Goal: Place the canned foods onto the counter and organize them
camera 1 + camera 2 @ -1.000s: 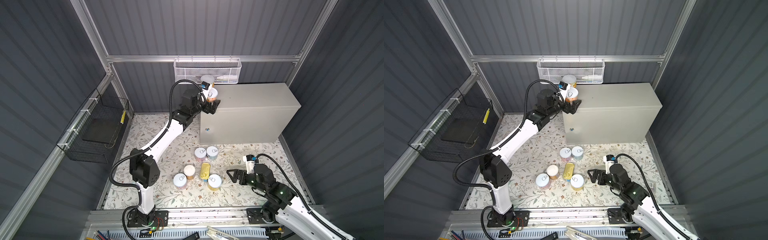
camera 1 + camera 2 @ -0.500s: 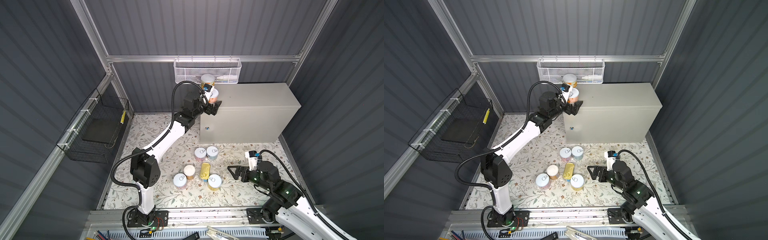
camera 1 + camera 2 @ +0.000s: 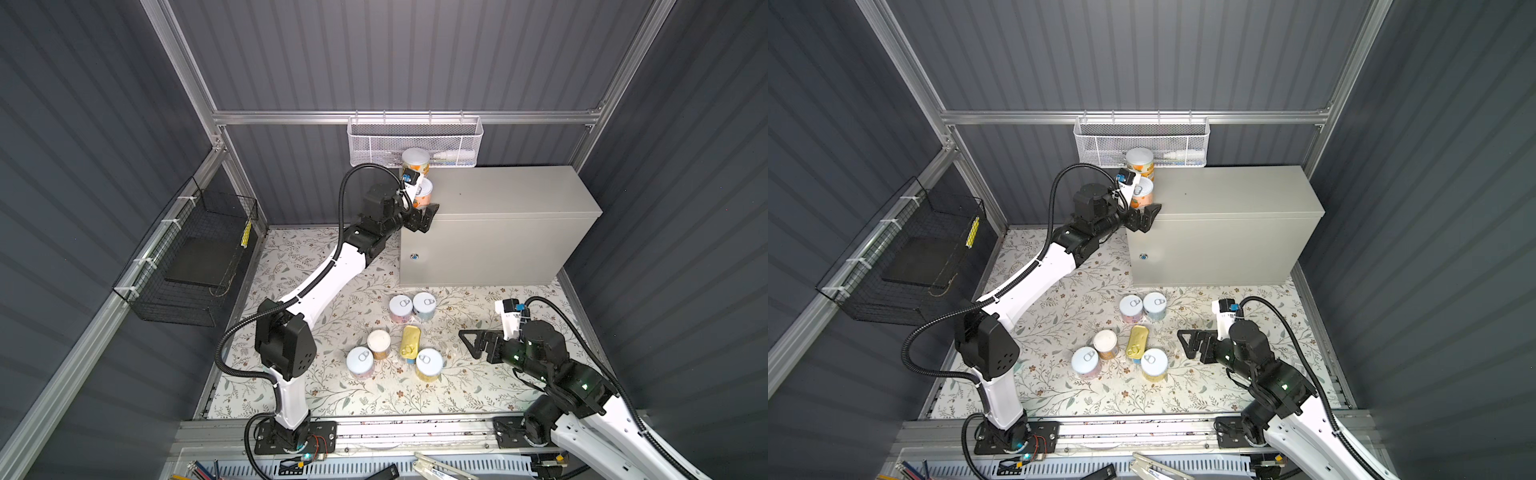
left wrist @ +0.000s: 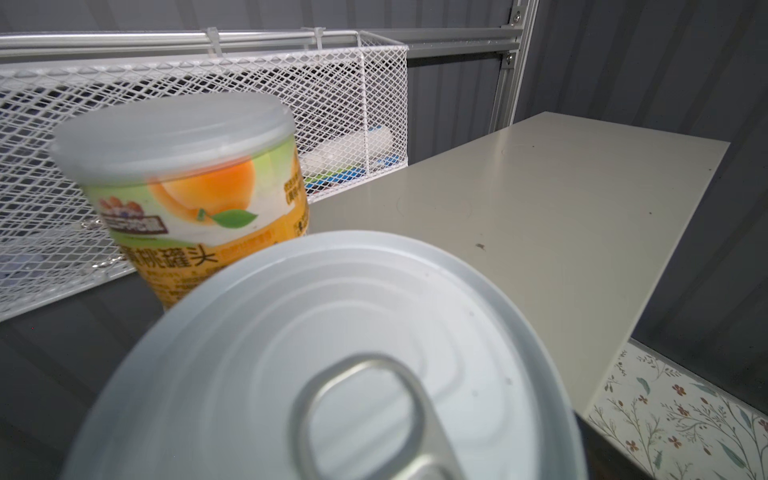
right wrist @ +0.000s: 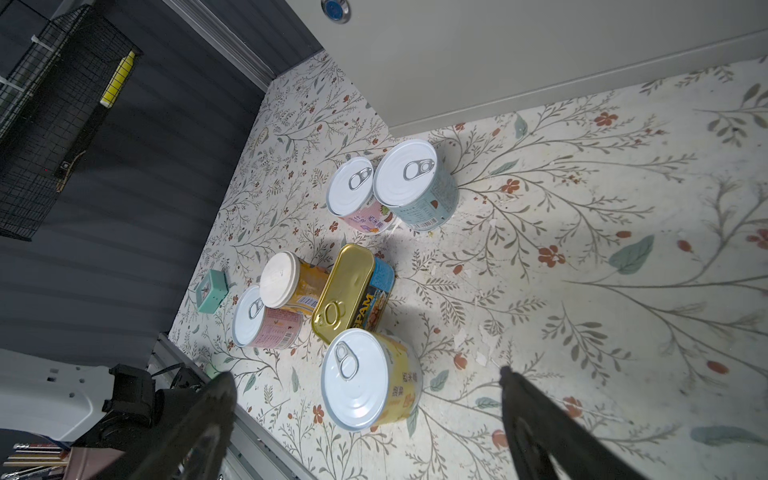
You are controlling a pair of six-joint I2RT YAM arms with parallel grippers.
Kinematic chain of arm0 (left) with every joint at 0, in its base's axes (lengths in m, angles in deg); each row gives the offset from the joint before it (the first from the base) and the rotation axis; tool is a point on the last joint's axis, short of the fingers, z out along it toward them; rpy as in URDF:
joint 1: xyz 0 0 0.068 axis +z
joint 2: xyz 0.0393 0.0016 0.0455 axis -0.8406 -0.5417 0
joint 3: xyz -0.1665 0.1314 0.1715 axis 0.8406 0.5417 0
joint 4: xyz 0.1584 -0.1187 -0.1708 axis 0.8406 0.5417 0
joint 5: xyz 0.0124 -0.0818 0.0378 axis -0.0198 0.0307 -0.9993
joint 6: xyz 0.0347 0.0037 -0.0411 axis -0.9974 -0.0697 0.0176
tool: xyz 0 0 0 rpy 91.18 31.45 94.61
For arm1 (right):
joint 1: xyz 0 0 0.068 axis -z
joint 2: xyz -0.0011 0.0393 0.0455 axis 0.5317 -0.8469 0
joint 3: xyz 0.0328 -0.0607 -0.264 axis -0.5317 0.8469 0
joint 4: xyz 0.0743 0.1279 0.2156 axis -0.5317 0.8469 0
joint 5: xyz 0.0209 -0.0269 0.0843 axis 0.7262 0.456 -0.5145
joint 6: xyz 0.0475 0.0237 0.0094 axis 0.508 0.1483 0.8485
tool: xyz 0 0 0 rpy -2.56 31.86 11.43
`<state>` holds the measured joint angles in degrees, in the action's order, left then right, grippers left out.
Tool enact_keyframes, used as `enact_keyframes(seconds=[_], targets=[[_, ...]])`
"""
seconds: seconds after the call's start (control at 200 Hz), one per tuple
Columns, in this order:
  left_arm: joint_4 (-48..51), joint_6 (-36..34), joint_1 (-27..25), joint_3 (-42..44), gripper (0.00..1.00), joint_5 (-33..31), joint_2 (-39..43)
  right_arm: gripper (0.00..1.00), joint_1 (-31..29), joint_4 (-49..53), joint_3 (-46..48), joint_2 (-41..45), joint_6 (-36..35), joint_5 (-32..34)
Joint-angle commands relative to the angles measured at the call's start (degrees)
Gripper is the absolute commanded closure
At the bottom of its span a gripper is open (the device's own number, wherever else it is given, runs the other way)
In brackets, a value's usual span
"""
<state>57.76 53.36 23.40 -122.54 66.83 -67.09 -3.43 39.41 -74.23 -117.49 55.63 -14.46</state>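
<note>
Two of the eight tins are up at the desk (image 3: 511, 195), both at its rear left corner. A white-lidded tin (image 3: 415, 160) with an orange fruit label is right at the back, before the white mesh basket (image 3: 415, 137). An orange pull-tab tin (image 3: 424, 192) is just in front of it, close to the left edge. The left tool (image 3: 424, 217) sits low at that corner with the pull-tab tin, jaws spread wide around it, and the tin moves along with the tool. The left wrist view is filled by that tin's top, so whether a finger touches its wall it does not show. I judge the step in hand to be the second placing, still under way, the tin still in the left tool. Six tins wait on the floral mat (image 3: 324, 395). A pink tin (image 3: 400, 308) and a pale-blue tin (image 3: 424, 305) stand side by side nearest the desk. Nearer the rail a white-capped tin (image 3: 379, 343), a gold-topped oblong tin (image 3: 410, 340), a pink-labelled pull-tab tin (image 3: 360, 361) and a yellow tin (image 3: 429, 363) are packed close. The right tool (image 3: 473, 345) hovers just beside that cluster, wide open and empty, aimed at the yellow tin. Next, the left arm should finish setting the tin down and let go, then back straight off without nudging the tin near the edge. The right tool should then drop around the yellow tin, close on its wall without knocking the oblong one, and carry it up to bare desk beside the others.
</note>
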Motion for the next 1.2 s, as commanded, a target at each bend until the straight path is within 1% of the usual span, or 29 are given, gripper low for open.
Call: enact_keyframes(seconds=[0.0,0.11,0.305,0.495,0.78,0.85,1.026,1.196], targets=[[11.92,-0.48,1.0,-1.76,0.0,2.6,-2.04,0.01,0.01,-0.1,-2.93,0.63,-0.22,-0.44],[13.56,0.39,1.56,-4.63,0.0,5.55,-2.33,0.01,-0.02,-1.58,-5.19,-0.1,-0.71,-1.77],[19.45,1.63,1.96,-13.09,0.0,4.6,-5.54,0.01,0.02,-2.05,-8.88,-3.31,-0.47,-4.69],[21.3,2.01,2.28,-17.06,0.0,4.52,-7.47,0.01,0.04,-1.7,-8.5,-2.8,0.14,-4.98],[28.59,1.66,2.6,-28.85,0.0,4.55,-13.99,0.01,0.04,-0.84,-7.17,-0.88,1.11,-4.53],[28.7,1.15,2.61,-27.65,0.0,3.98,-13.23,0.01,0.0,-0.34,-7.21,-0.8,1.19,-4.41],[20.77,-0.02,2.61,-16.55,0.0,2.76,-6.62,0.01,0.04,-0.21,-6.83,-0.77,1.4,-4.0],[19.55,0.83,2.67,-16.8,0.0,5.66,-4.64,0.01,-0.03,-0.35,-7.14,-2.33,1.31,-4.11]])
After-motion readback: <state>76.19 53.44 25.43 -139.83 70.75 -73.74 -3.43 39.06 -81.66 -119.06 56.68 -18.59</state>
